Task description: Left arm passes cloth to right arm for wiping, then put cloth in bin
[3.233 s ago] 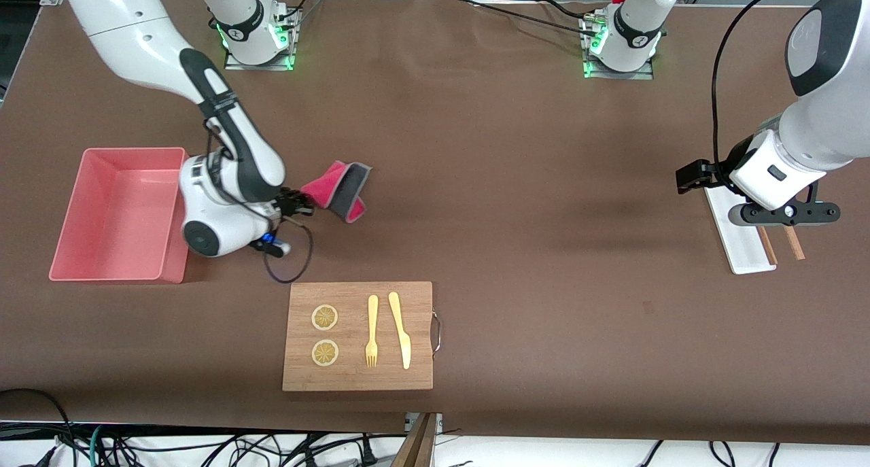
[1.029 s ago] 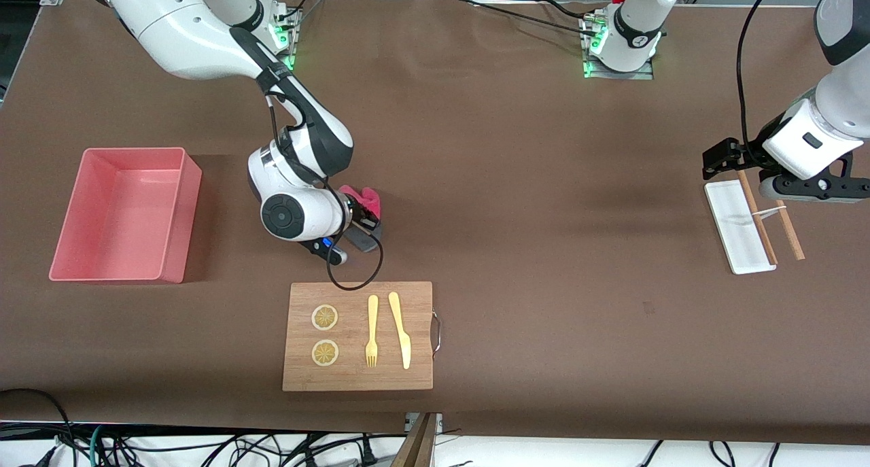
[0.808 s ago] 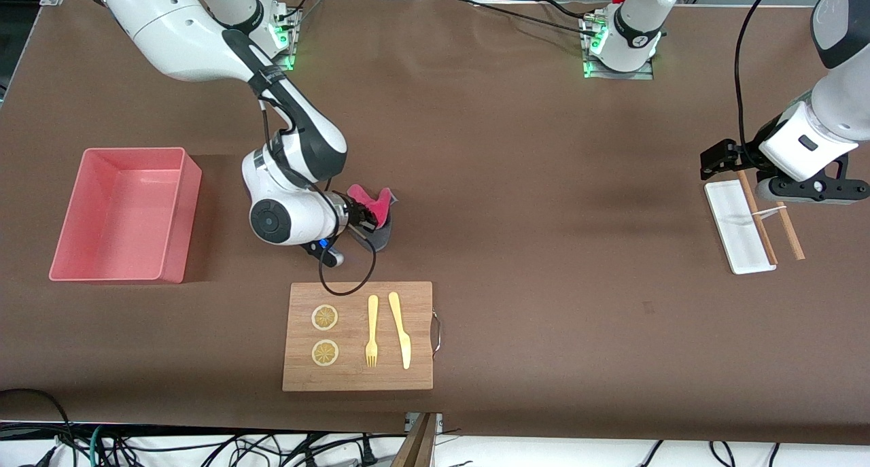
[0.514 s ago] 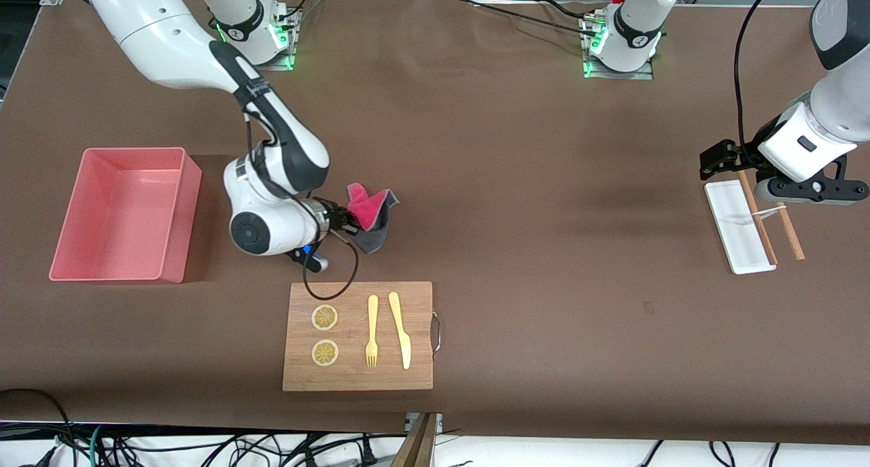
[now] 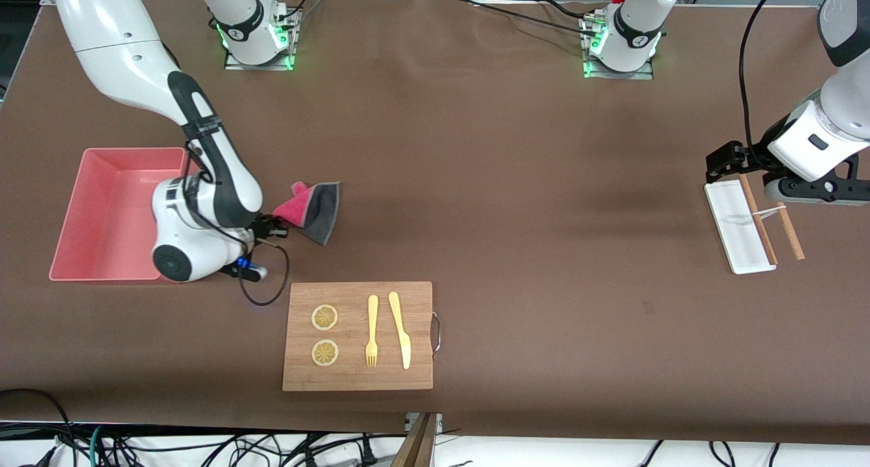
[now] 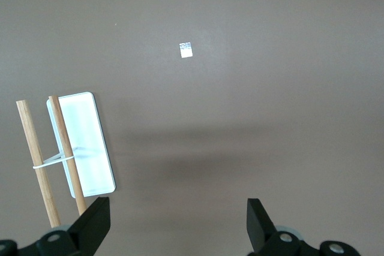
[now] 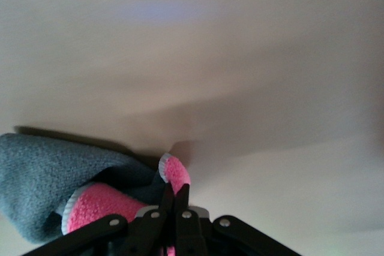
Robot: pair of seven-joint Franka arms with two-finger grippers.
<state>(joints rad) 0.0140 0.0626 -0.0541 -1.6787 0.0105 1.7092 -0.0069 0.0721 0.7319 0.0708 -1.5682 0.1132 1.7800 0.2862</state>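
I see the right arm's black two-finger end effector (image 5: 277, 228) pressed together on one edge of the small soft cloth (image 5: 311, 209), magenta-pink on one face and dark grey on the other. The cloth trails from the fingertips over the brown worktop (image 5: 516, 202), between the rectangular pink plastic bin (image 5: 119, 213) and the middle of the worktop, and farther from the front camera than the rectangular wooden cutting board (image 5: 358, 336). I cannot tell whether its hanging edge touches the worktop. In the right wrist view the closed fingers (image 7: 176, 205) pinch a pink fold, with the grey face bunched beside it. The right arm's white wrist, with its small blue light, hangs over the bin's wall that faces the cloth.

On the cutting board lie two round lemon slices (image 5: 325, 317), a pale yellow fork (image 5: 372, 331) and a pale yellow knife (image 5: 400, 329).

The left arm waits at its own end of the worktop, well apart from the bin. Its black end effector (image 5: 812, 194) hovers with fingers spread apart and nothing between them, over the flat white rectangular tray (image 5: 737, 227) and the pair of thin wooden sticks (image 5: 786, 229) lying beside it. The left wrist view shows both spread fingertips (image 6: 95, 227) above bare worktop, with the tray (image 6: 84, 145) and sticks (image 6: 37, 160) to one side.
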